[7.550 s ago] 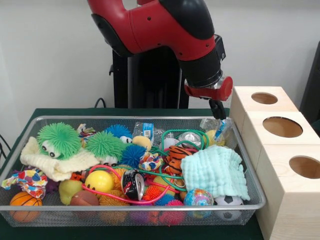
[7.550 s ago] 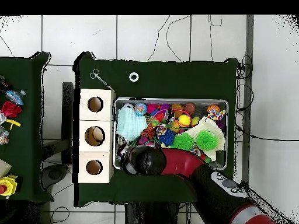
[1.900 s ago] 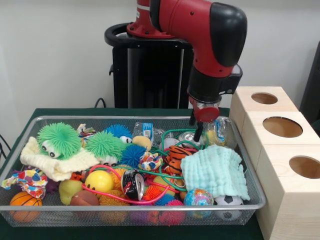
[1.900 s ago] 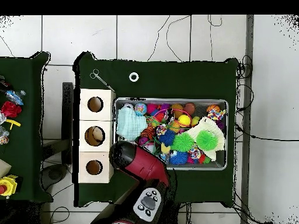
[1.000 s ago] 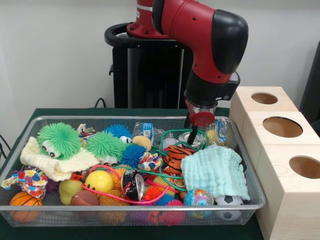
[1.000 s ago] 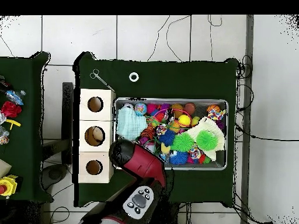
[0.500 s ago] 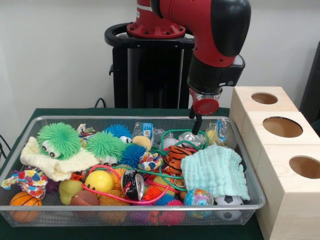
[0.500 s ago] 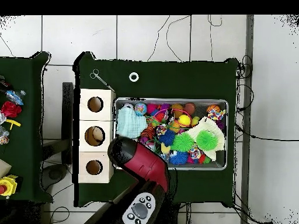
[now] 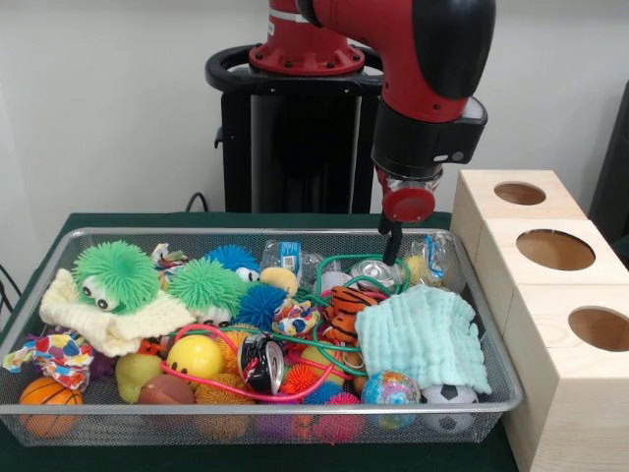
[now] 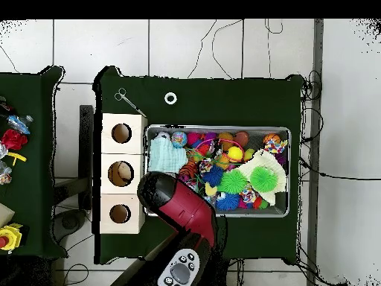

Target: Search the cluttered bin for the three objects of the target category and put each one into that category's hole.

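Bin (image 9: 491, 398): silvery wire-mesh basket on the green table (image 10: 223, 104), long axis running side to side in the front view, parallel to the table's near edge; one short end lies just beside the row of pale wooden boxes (image 9: 550, 324). In the overhead view the same long axis runs left to right, the boxes at its left end.

Contents, near to far: soccer ball (image 9: 449, 396), globe ball (image 9: 390, 386), basketball (image 9: 47, 395) and yellow smiley ball (image 9: 194, 356) along the near wall; crushed can (image 9: 262, 362) and pale blue cloth (image 9: 425, 334) behind them; green spiky toy with eyes (image 9: 115, 275) on a cream knit cloth (image 9: 108, 324); plastic bottle (image 9: 290, 258) and a silver can (image 9: 373, 272) by the far wall.

Gripper (image 9: 392, 246): hangs over the far right part of the bin, just above the silver can. It stands about as high as half a second ago. Its fingers are apart, though only one dark tip shows.

Hidden: in the overhead view the red arm (image 10: 182, 208) covers the bin's lower left corner and the gripper itself. Objects under the cloths cannot be made out.
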